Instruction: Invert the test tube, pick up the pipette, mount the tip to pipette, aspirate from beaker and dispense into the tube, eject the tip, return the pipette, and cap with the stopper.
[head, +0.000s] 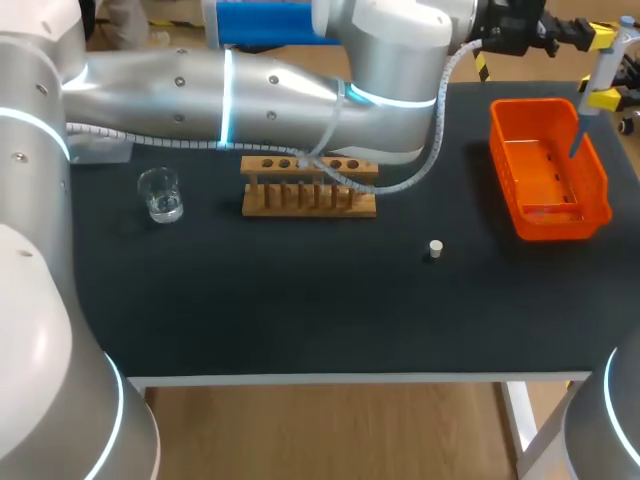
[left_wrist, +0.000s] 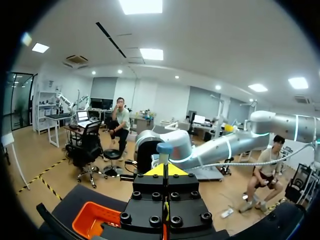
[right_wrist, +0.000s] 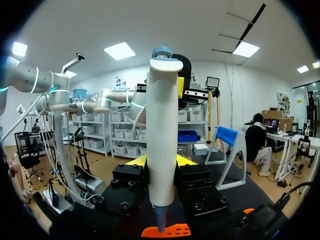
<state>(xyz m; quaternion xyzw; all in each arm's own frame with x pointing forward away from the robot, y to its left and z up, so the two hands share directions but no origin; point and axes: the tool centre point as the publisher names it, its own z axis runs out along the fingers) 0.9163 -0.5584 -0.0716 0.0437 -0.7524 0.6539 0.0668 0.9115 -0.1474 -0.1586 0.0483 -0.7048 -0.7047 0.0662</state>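
My right gripper (right_wrist: 161, 162) is shut on the white pipette (right_wrist: 162, 130) and holds it upright. In the head view this pipette (head: 603, 68) is at the far right, its thin blue lower end (head: 577, 140) hanging over the orange bin (head: 600, 185). My left arm reaches across the table. Its gripper (left_wrist: 165, 169) is shut, with its yellow tips right at the pipette's blue top (left_wrist: 164, 148). The wooden tube rack (head: 308, 185) stands mid-table, the glass beaker (head: 160, 195) to its left. A small white stopper (head: 435, 248) lies in front of the rack, to the right.
My left arm's silver links (head: 250, 90) span the back of the table, above and behind the rack, with a cable looping down near it. The orange bin (right_wrist: 165, 231) lies directly under the pipette's lower end. The black table's front edge (head: 350, 378) runs below the stopper.
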